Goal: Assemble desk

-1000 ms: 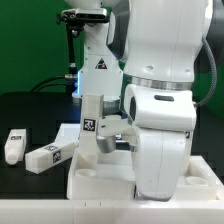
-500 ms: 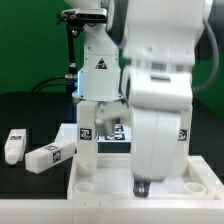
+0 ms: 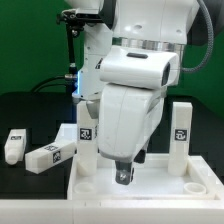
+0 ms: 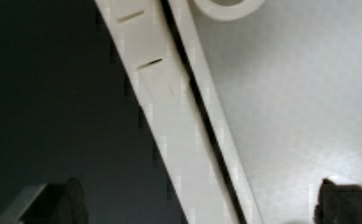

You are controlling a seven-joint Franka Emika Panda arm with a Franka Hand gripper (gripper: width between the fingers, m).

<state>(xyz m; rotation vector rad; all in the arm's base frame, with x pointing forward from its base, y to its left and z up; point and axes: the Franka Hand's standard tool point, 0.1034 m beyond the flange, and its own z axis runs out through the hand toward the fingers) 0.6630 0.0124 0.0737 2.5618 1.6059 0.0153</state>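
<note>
The gripper [image 4: 199, 205] hangs with its fingers [image 4: 53, 203] spread wide and clasps nothing. Below it is the rim of the white desk top [image 3: 100, 186], which lies on the black table [image 3: 30, 115]. Two legs stand upright at the top's far corners: the left upright leg [image 3: 87, 135] and the right upright leg [image 3: 180, 130]. Two loose legs, the small one [image 3: 12, 146] and the angled one [image 3: 50, 153], lie on the table toward the exterior view's left.

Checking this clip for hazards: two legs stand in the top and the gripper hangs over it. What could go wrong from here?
1. The arm crowds the upright leg on the exterior view's left; pulling away could knock it, and its seating cannot be judged.
2. The open gripper sits low above the top; a sideways move might catch the rim.
3. The loose legs lie flat on the table, so picking one up squarely may be awkward.
</note>
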